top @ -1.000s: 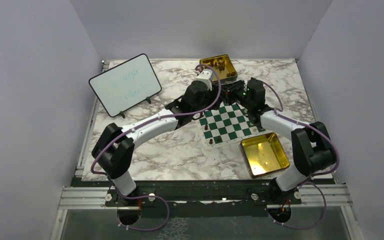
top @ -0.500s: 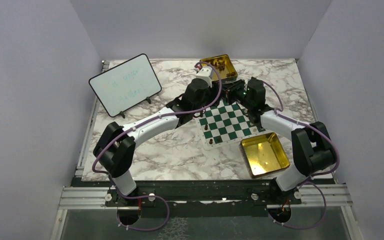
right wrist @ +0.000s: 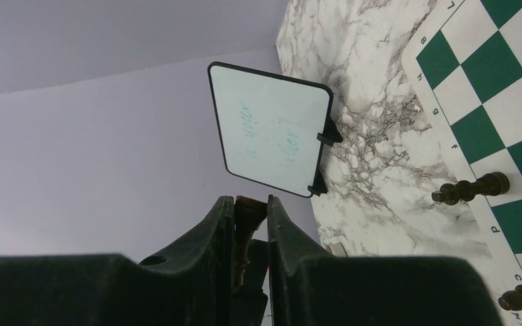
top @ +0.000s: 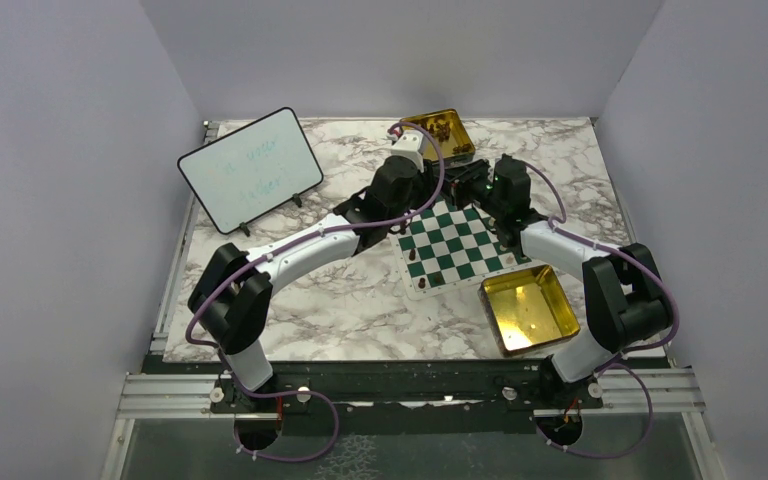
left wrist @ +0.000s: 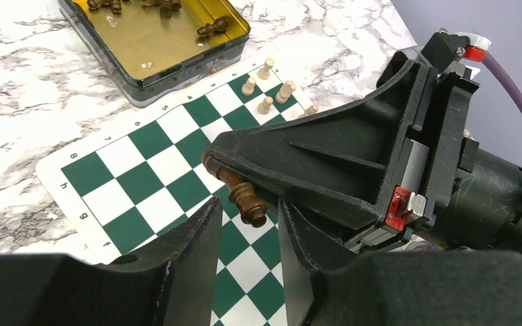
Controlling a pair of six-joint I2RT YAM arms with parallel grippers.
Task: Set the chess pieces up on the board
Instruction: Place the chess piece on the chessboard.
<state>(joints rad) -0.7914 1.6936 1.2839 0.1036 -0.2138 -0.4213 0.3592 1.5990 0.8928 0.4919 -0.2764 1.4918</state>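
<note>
Right wrist view: the right gripper (right wrist: pixel 247 202) has its fingers very close together. They pinch a dark brown piece (right wrist: pixel 248 216).

In the left wrist view that piece sticks out of the right gripper's tip, tilted, with one end pointing down. The left gripper (left wrist: pixel 247 217) has its fingers a little way apart, one on each side of that end. I cannot tell if they touch it. The piece hangs above the green and white board (left wrist: pixel 143 180).

A few cream pieces (left wrist: pixel 266 87) stand on a far corner of the board, at 1 o'clock from the held piece. A gold tin (left wrist: pixel 170 44) sits just past the board at 11 o'clock, with more dark pieces (left wrist: pixel 212 28) lying in it.

In the top view the board sits on the marble table (top: pixel 340 300), a bit right of the middle. Both grippers meet over its 12 o'clock edge. Two dark pieces (top: pixel 422 284) are at its 7 o'clock edge. A second gold tin (top: pixel 545 320) lies at 5 o'clock from the board. A whiteboard (top: pixel 250 168) stands at 10 o'clock, well apart.
</note>
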